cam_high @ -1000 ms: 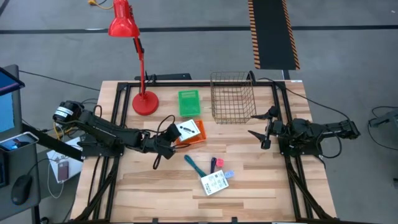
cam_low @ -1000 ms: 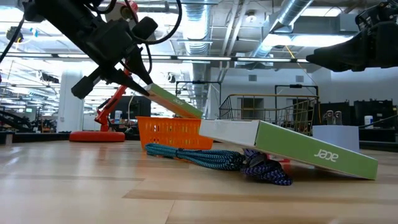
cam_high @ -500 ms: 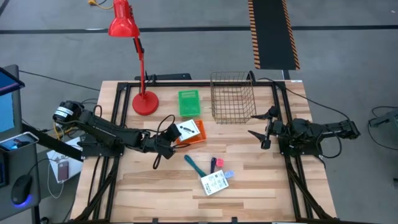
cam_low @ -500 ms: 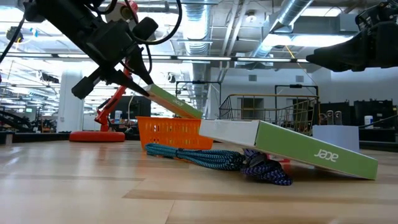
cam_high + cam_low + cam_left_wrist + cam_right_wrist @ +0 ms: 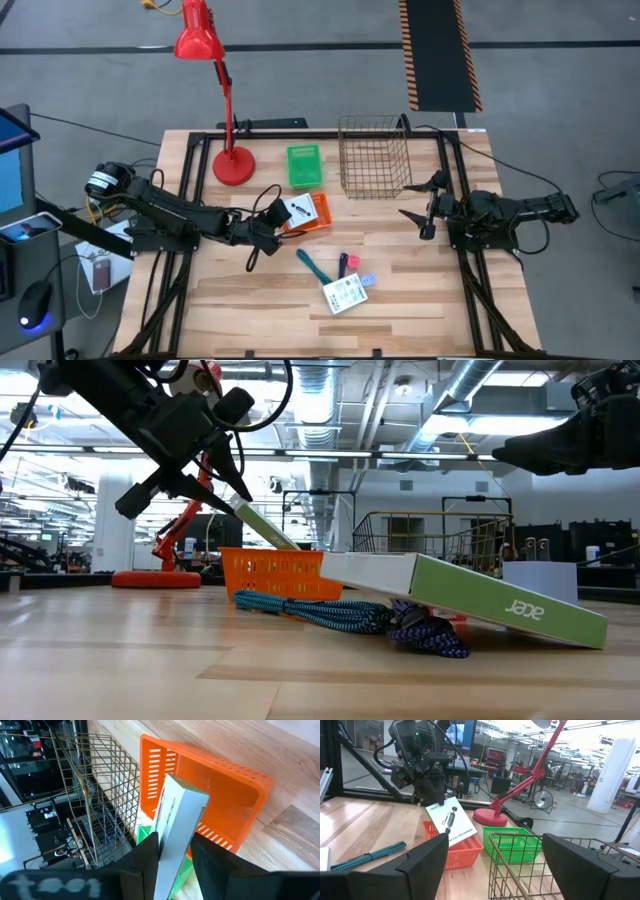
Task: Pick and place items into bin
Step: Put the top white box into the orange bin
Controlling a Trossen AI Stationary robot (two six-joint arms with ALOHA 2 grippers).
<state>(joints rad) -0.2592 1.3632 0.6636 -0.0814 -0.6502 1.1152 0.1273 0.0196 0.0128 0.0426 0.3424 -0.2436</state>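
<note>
The left pincer (image 5: pixel 274 222) is clamped on a flat white printed packet (image 5: pixel 299 208), tilted over the orange slotted plastic bin (image 5: pixel 318 212). The right pincer (image 5: pixel 422 205), fingers apart, hovers beside the wire basket (image 5: pixel 375 155).

Grey floor (image 5: pixel 560 90) with hazard-striped mat (image 5: pixel 438 55); ceiling ducts (image 5: pixel 470 385) overhead.

Left gripper (image 5: pixel 232 498) clamps tilted packet (image 5: pixel 262 526) (over orange bin (image 5: pixel 270 574)).

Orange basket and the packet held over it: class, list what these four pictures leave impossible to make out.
- Orange basket floor: the packet covers it in the high view; its wall hides it in the low view.
- Packet print: too small in every view.
- Left gripper fingertips: cut off by the left wrist view's edge.
- Small blocks: hidden behind the boxed packet in the low view.
</note>
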